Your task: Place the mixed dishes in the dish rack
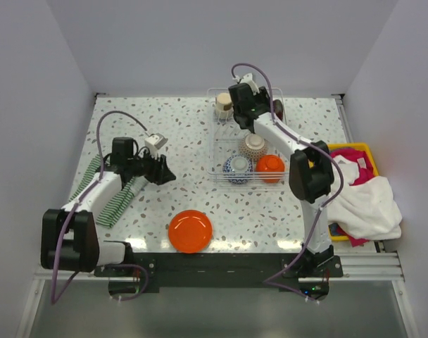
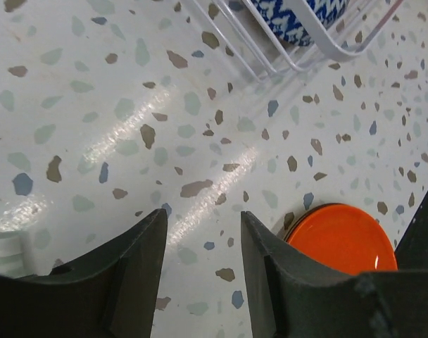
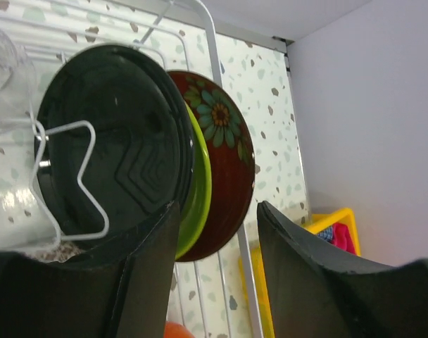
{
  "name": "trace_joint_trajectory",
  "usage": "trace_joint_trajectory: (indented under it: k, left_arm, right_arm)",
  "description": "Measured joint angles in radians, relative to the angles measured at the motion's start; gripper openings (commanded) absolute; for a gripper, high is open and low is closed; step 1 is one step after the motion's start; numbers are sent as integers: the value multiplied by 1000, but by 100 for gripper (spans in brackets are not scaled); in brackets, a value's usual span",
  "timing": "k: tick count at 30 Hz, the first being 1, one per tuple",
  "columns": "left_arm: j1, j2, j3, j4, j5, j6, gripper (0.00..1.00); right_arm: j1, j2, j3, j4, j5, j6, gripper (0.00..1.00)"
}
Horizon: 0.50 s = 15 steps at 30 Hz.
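Observation:
The dish rack (image 1: 228, 144) stands at the back middle of the table. In it are an orange bowl (image 1: 270, 167), a blue-white patterned bowl (image 1: 238, 169), a beige patterned bowl and a beige cup (image 1: 255, 146). In the right wrist view a black plate (image 3: 115, 148), a lime green plate (image 3: 202, 184) and a dark red flowered plate (image 3: 228, 141) stand upright in the rack beside a glass (image 3: 10, 141). My right gripper (image 3: 218, 205) is open and empty just in front of these plates; it also shows in the top view (image 1: 256, 113). An orange plate (image 1: 190, 231) lies flat on the table near the front. My left gripper (image 1: 165, 172) is open and empty above the bare table, with the orange plate (image 2: 341, 239) to its right.
A green-white striped cloth (image 1: 108, 186) lies under the left arm. A yellow bin (image 1: 355, 149) of coloured cloths, with a white cloth (image 1: 365, 201) spilling out, stands at the right edge. The rack's near corner (image 2: 270, 56) shows in the left wrist view.

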Motion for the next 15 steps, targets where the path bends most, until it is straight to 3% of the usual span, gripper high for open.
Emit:
trace_joint_trajectory:
  k: [6,8,11,15]
  left_arm:
    - [-97,21,21,-108,6,161,40]
    - [-127,21,36,-145,12,217,27]
    - [-145,13,47,-216,25,313,11]
    - [-146,-10,48,-349,28,491,2]
  right_arm:
    - [11,-209,-123,-106,-137,61,59]
    - [31,-348,-230,-98,-225,69,61]
    - [102,-596,-431,-77,-408,78,61]
    - [215,-834,-643,-43,-674,141,58]
